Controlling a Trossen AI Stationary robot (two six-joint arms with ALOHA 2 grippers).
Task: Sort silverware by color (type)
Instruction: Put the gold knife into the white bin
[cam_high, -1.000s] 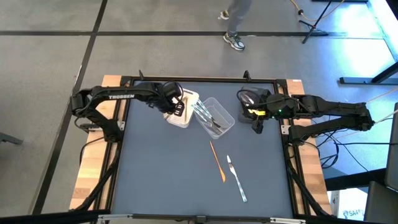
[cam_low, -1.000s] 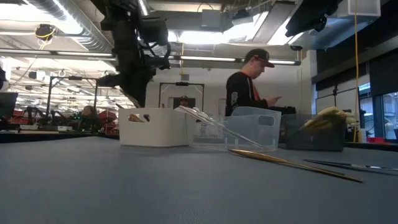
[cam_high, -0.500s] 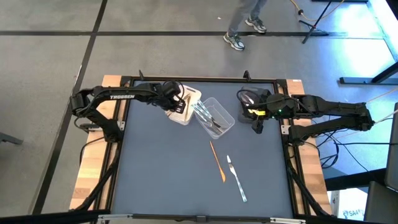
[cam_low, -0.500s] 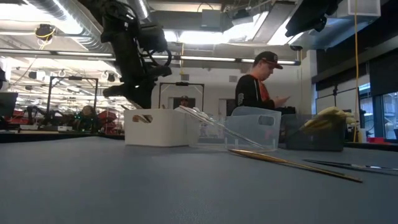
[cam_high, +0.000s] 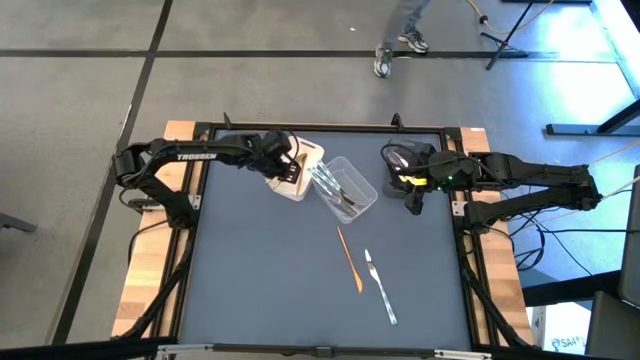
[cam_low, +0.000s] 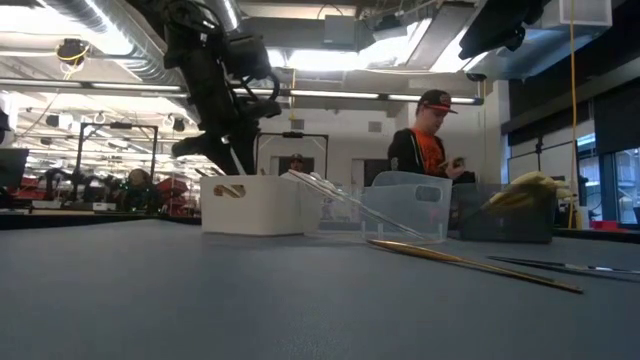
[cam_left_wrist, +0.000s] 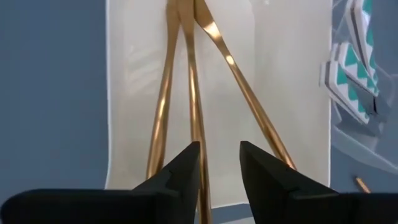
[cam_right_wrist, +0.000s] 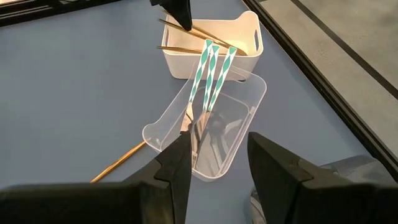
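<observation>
My left gripper (cam_left_wrist: 219, 168) hovers open over the white tub (cam_high: 305, 160) at the table's far left, pointing steeply down into it (cam_low: 232, 165). Three gold pieces of silverware (cam_left_wrist: 165, 93) lie in that tub, and the middle one runs under one finger. The clear tub (cam_high: 360, 185) beside it holds pieces with teal-and-white handles (cam_right_wrist: 208, 68) that lean on its rim. A gold piece (cam_high: 349, 258) and a silver fork (cam_high: 379, 287) lie on the mat. My right gripper (cam_right_wrist: 217, 165) waits open, raised at the far right (cam_high: 415, 205).
A dark grey tub (cam_low: 505, 225) with yellow pieces sticking out of it stands at the far right under my right arm. A person (cam_low: 425, 140) stands beyond the table's far edge. The blue mat (cam_high: 260, 280) is bare toward the near and left sides.
My left gripper has tipped to point more steeply down over the white tub and has drifted a little toward the clear tub. The white tub has shifted slightly toward the clear tub.
</observation>
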